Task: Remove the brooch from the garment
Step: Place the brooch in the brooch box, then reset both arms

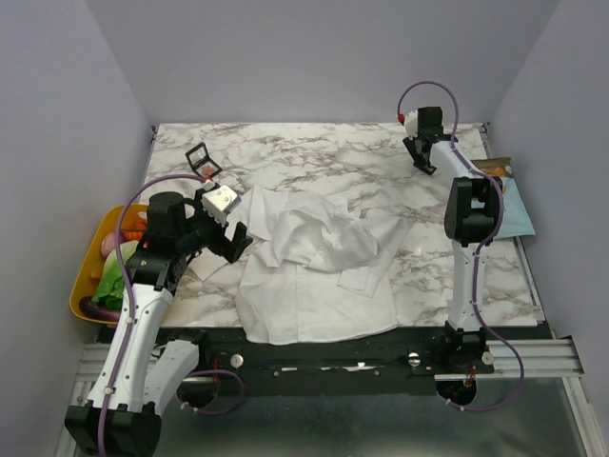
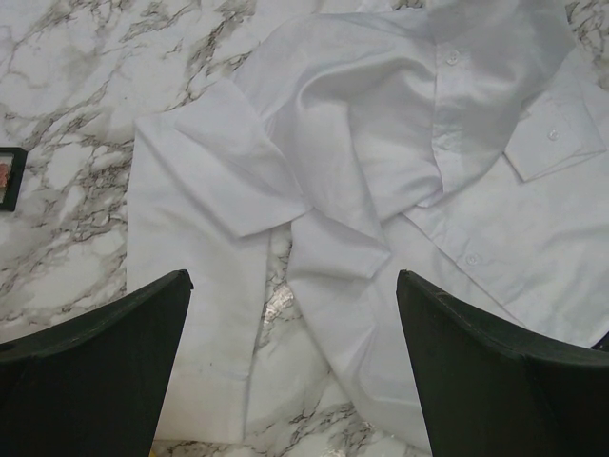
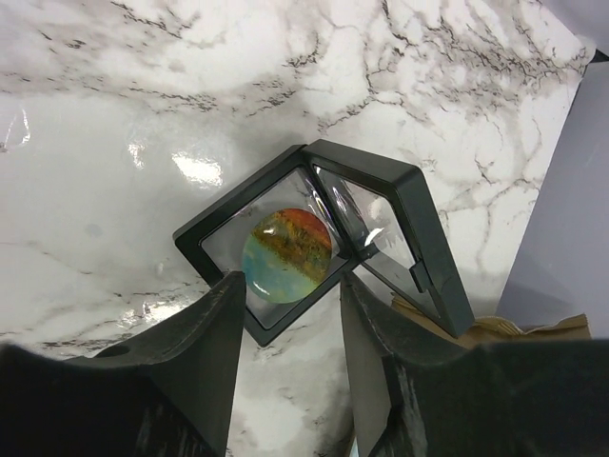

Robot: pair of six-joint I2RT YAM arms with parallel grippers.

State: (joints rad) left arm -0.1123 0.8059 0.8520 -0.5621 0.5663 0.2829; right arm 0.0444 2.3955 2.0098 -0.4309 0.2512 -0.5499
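Note:
The brooch [image 3: 286, 255], a small round pin with an orange-red top and a green-blue bottom, lies in an open black frame case [image 3: 400, 181] on the marble. My right gripper [image 3: 290, 281] hovers over the case's near corner with its jaws apart; the brooch sits just beyond the fingertips. In the top view that gripper [image 1: 423, 152] is at the far right of the table. The garment [image 1: 314, 267], a crumpled white shirt [image 2: 381, 143], lies at the near middle. My left gripper [image 2: 290, 276] stands wide open above its left side [image 1: 233, 243], holding nothing.
A second black square case [image 1: 203, 160] stands open at the far left, its edge also showing in the left wrist view [image 2: 8, 176]. A yellow basket [image 1: 88, 276] with colourful items sits off the table's left edge. A blue sheet [image 1: 519, 205] lies at the right edge.

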